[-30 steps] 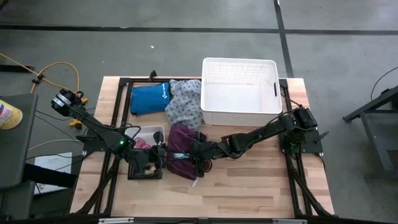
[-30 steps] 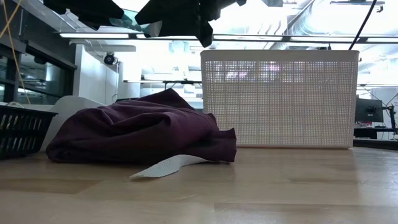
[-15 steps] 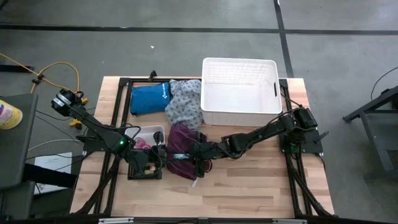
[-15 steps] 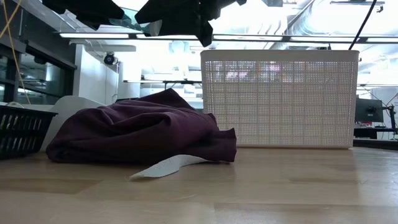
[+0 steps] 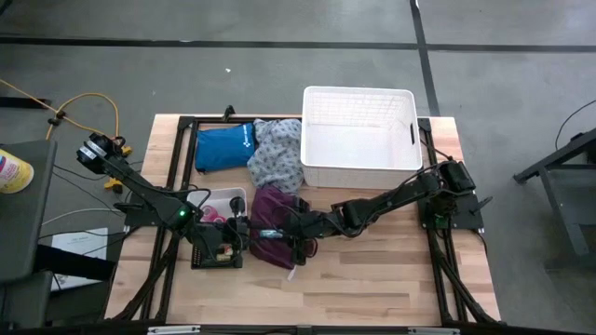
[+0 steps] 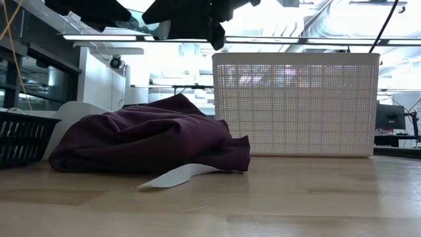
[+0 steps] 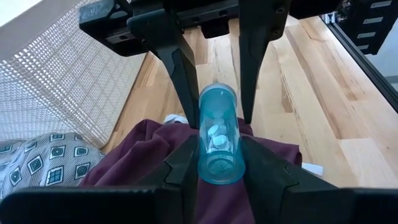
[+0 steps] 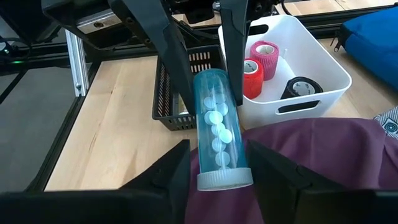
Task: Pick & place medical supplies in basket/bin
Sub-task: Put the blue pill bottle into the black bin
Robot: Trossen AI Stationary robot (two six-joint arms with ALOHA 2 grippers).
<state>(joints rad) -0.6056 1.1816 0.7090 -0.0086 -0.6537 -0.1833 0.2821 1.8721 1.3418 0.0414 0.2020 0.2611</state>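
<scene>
High view: your left claw [image 5: 244, 226] and right claw [image 5: 287, 228] meet tip to tip over the maroon garment [image 5: 270, 207]. A blue pill tube [image 5: 267, 234] bridges them. The white basket [image 5: 358, 90] stands well beyond the right claw. The white tray [image 5: 230, 193] and black crate [image 5: 216, 258] lie beside the left claw.

Low view: both claws hang above the garment and clear of it. A white label [image 6: 174, 176] trails from the cloth onto the desk.

Left wrist view: the left claw is closed to tube width, its fingers [image 7: 186, 155] against the open-looking end. The right claw's fingers flank the far end.

Right wrist view: the right claw is part open near the white cap, with loose tablets visible inside. I cannot tell which claw bears the weight.

Handling, in my judgement: the tube is light, rigid and smooth, so it may slip or roll. Hold it mid-barrel and keep it level.

Obstructions: the soft garment lies directly beneath. The red rolls [image 8: 252, 78] and black roll [image 8: 303, 87] fill the tray behind the left claw.
</scene>
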